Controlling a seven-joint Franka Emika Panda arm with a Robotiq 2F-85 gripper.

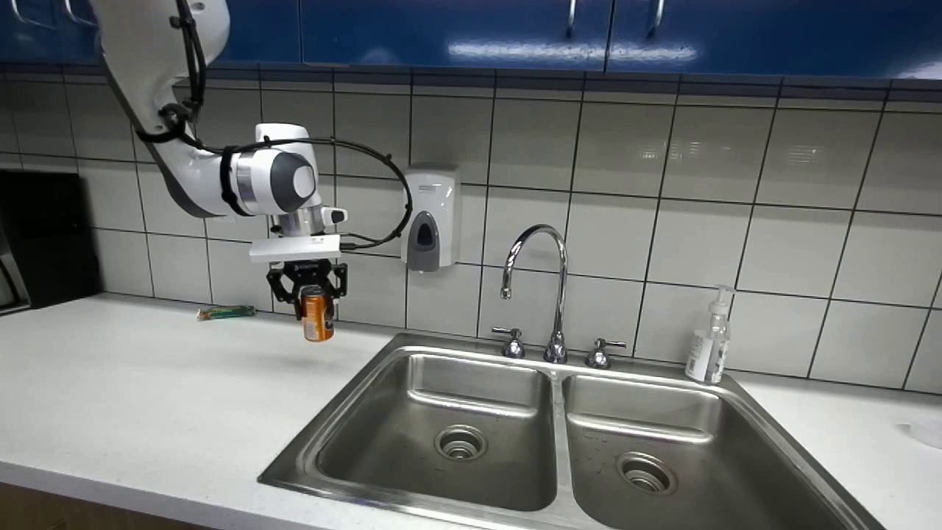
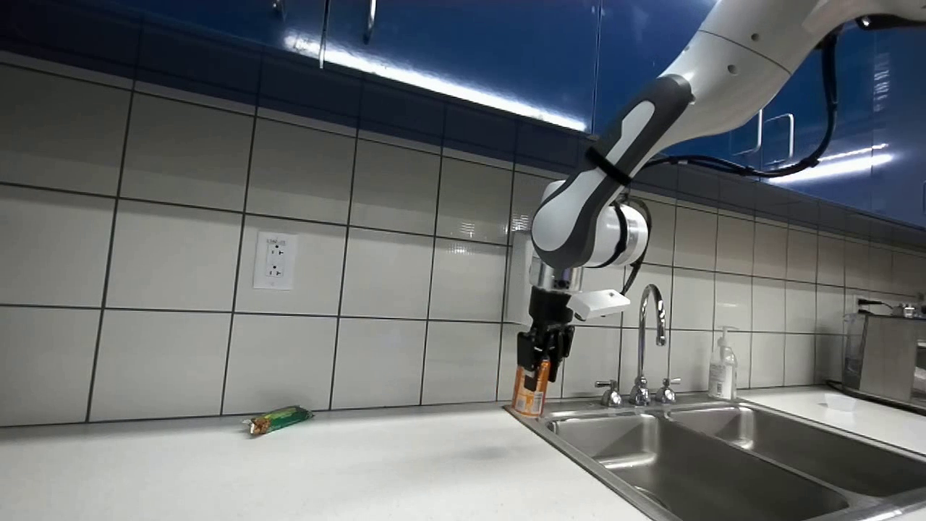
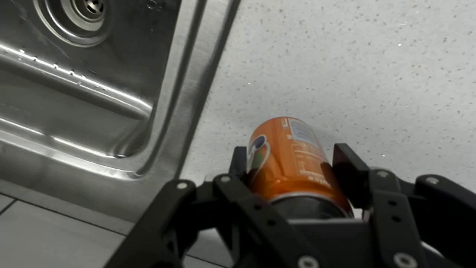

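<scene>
The sink [image 1: 291, 467] has two basins. The near basin [image 1: 368, 453], on the can's side, has a round drain [image 1: 461, 443] in its floor, and in the wrist view small beads [image 3: 55, 66], like water drops, dot a ridge inside it. The far basin [image 1: 633, 412] has a similar drain. A clear bottle [image 1: 709, 346] with a pump and a white label stands on the sink's back corner; its contents cannot be made out. The white dispenser [image 1: 431, 213] on the tile wall [image 1: 611, 235] has a window too dark to see into. Past the sink, a small clear tub [image 2: 839, 400] sits on the counter [image 1: 147, 390], its inside too faint to read. A green packet [image 2: 281, 420] with a brown-gold end lies near the wall.

The gripper [image 3: 292, 163] clasps the can [image 1: 316, 324], its fingers [image 3: 347, 175] on opposite sides of the upper part. The can is roughly upright over the counter, near the sink's corner, and seems raised: in an exterior view a soft shadow [image 2: 488, 452] lies apart from its base. It is bright orange, with a white-edged purple and green emblem [image 3: 259, 152], a pale block of small print [image 3: 303, 132], and a dark-looking top [image 3: 306, 208].
</scene>
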